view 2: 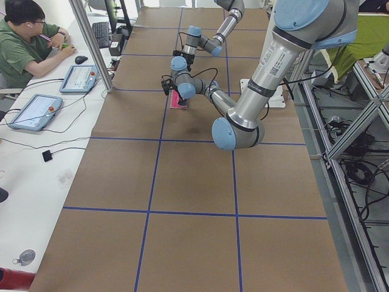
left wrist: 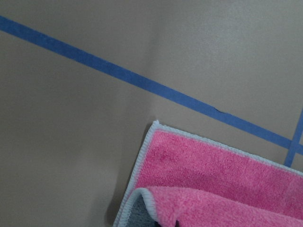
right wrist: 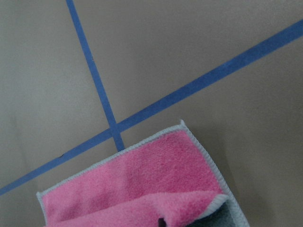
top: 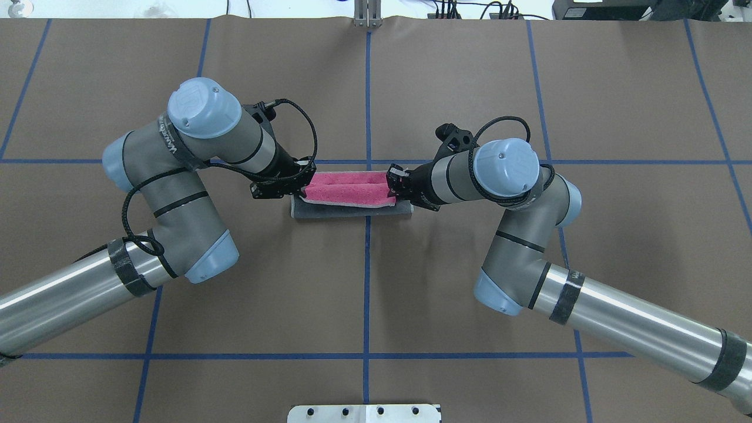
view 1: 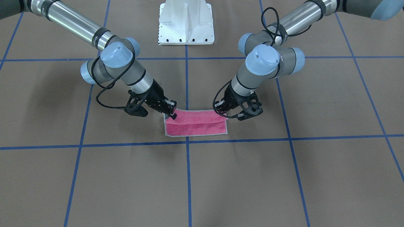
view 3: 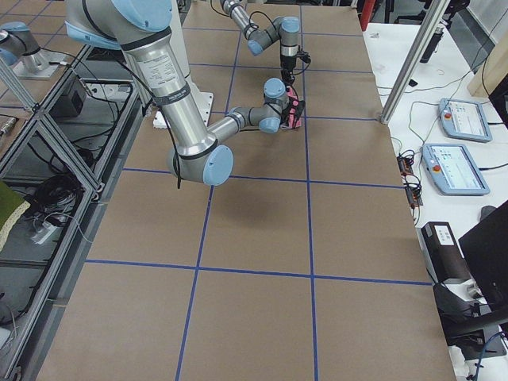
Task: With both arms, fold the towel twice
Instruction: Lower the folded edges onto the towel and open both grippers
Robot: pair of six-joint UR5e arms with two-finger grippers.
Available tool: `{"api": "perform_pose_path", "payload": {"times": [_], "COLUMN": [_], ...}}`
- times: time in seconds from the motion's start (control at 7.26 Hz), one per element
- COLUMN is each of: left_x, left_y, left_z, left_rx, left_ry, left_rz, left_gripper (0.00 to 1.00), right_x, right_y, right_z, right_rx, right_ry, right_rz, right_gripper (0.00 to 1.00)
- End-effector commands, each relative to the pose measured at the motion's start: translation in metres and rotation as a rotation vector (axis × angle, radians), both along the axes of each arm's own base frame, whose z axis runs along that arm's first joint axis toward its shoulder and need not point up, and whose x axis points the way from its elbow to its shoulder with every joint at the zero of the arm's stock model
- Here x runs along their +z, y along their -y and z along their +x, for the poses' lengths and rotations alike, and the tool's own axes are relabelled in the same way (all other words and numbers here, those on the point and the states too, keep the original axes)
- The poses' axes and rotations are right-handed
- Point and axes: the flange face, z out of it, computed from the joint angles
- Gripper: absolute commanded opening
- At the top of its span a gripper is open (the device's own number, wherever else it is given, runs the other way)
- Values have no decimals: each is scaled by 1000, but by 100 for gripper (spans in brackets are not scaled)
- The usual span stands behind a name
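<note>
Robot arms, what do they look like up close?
The left arm and right arm are silver and grey tubes with light-blue caps on the joints, black bands and looping black cables. The left end effector and right end effector are black, with two fingers.

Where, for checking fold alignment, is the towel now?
In the overhead view the towel lies mid-table across the central blue tape line, the left gripper at its left end, the right gripper opposite.

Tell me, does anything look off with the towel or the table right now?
Nothing stands out. The towel lies mid-fold, its robot-side edge held up by the left gripper and right gripper, grey underside showing beneath.
</note>
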Motion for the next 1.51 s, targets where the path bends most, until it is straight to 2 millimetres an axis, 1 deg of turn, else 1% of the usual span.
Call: {"api": "perform_pose_path", "payload": {"times": [0.0,0.14,0.28,0.41,0.69,0.83,0.96,1.1,1.24,1.38], "left_x": [-1,-1,-5,-5,-7,-11,-10,-6,3,11], "left_y": [0,0,0,0,0,1,-1,-1,2,4], "left_z": [0,0,0,0,1,1,4,7,15,19], "left_rx": [0,-1,-2,-3,-3,-4,1,4,6,5], "left_ry": [-1,-1,-7,-7,-10,-14,-13,-12,-37,-49], "left_rz": [1,-1,3,0,2,4,3,2,21,24], "left_gripper": [0,42,70,73,74,75,76,81,100,100], "right_x": [1,0,1,0,-1,-1,-2,-3,-4,-3], "right_y": [3,4,7,10,10,13,19,26,39,53], "right_z": [2,2,5,7,7,10,17,25,41,60], "right_rx": [7,9,16,23,23,29,35,44,27,12], "right_ry": [-3,-1,0,4,6,8,10,14,23,31], "right_rz": [-1,-1,-10,-19,-20,-20,-24,-24,-37,-51], "right_gripper": [52,99,99,99,99,99,99,99,99,99]}}
